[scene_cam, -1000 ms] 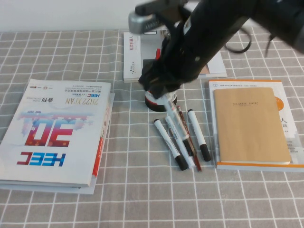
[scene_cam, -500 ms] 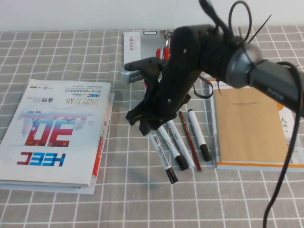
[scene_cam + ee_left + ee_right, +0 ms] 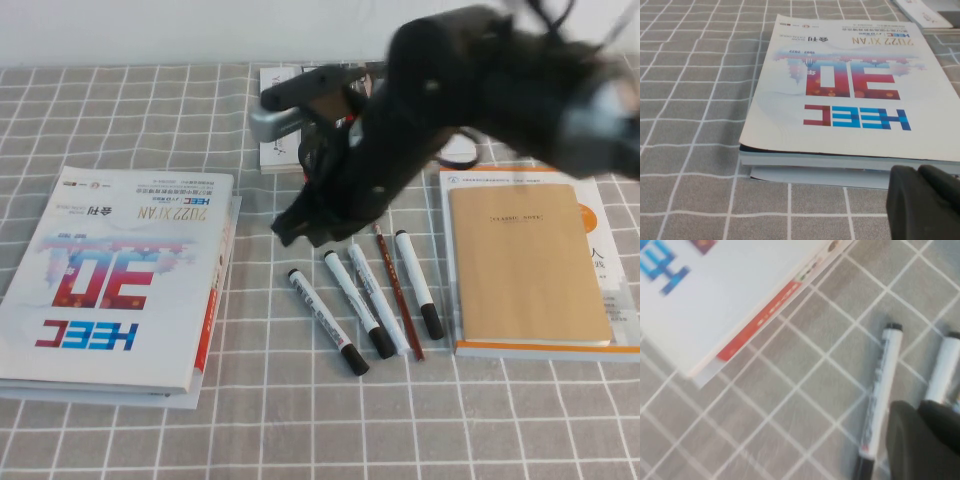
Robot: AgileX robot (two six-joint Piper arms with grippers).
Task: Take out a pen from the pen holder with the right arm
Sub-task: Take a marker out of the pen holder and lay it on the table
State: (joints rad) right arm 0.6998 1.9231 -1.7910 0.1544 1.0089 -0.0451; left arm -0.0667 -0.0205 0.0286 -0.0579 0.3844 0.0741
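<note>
Several pens lie side by side on the checked cloth. The leftmost white marker (image 3: 326,320) (image 3: 879,392) lies free with its black cap toward the table's front. Beside it are two more markers (image 3: 358,304), a thin brown pencil (image 3: 398,290) and another marker (image 3: 418,284). My right gripper (image 3: 296,228) (image 3: 918,412) hovers just behind the leftmost marker, shut, with nothing between its black fingers (image 3: 940,435). The right arm hides the pen holder. My left gripper (image 3: 918,170) is shut and empty, low at the near edge of the HEEC book (image 3: 850,95).
The big HEEC book (image 3: 130,280) lies on the left of the table. A tan notebook (image 3: 525,260) on an orange-edged book lies at the right. A white booklet (image 3: 278,125) sits at the back behind the right arm.
The right gripper laid a marker down left of the other pens, let go of it, pulled up and back, and shut. The left arm has not moved.
</note>
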